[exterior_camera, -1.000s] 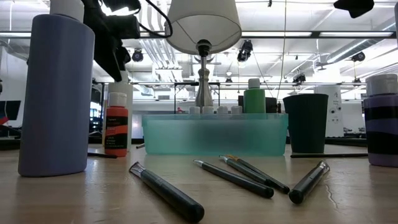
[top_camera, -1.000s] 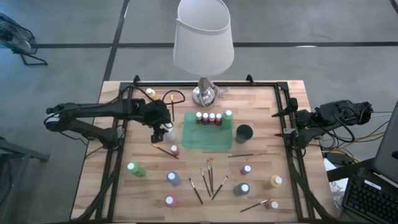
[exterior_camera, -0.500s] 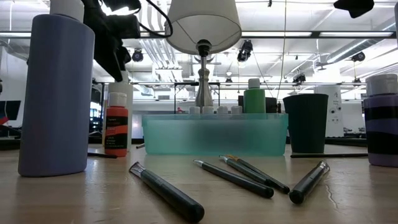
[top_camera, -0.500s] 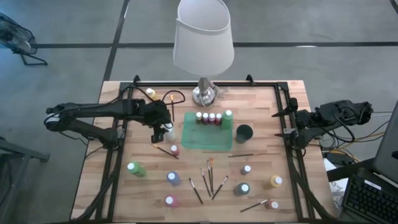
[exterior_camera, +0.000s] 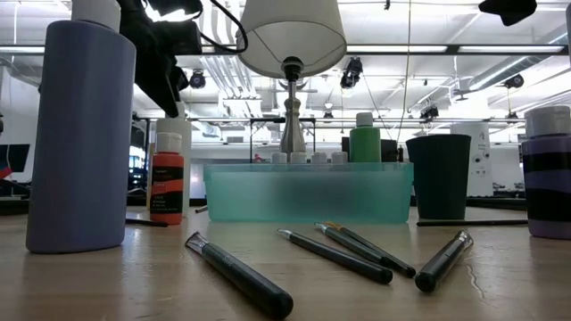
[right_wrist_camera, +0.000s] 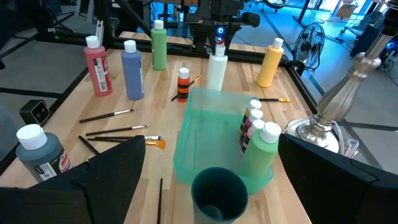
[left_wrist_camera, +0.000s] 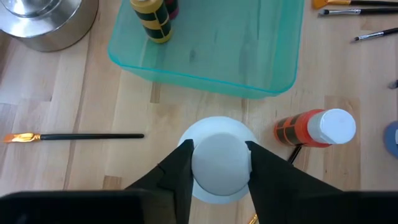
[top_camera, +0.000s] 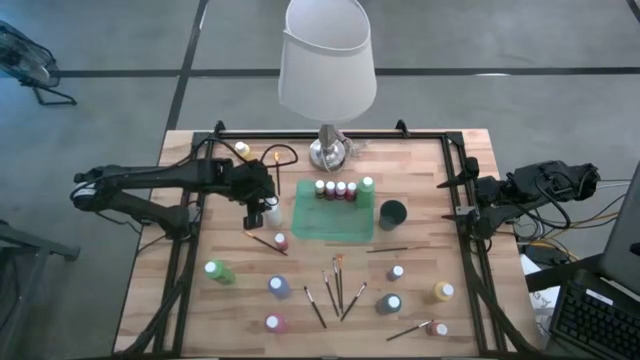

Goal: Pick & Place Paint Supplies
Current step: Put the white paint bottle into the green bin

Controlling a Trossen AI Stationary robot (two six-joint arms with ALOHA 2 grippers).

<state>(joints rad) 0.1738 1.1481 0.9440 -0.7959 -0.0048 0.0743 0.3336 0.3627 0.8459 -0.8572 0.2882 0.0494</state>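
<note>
While my right gripper (top_camera: 462, 197) is waiting spread wide at the table's edge, my left gripper (left_wrist_camera: 219, 163) is clasping the cap of an upright white plastic paint bottle (left_wrist_camera: 217, 160) standing just beside the translucent green tray (left_wrist_camera: 249, 50), long axis vertical.

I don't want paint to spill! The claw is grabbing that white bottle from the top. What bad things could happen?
Two things might go wrong. The left gripper holds only the cap of the white bottle, so the bottle could slip or tip when lifted. The small orange bottle stands close beside it, with a paintbrush on the other side, so a swing could knock the bottle over. The right gripper waits open at the table edge.
</note>
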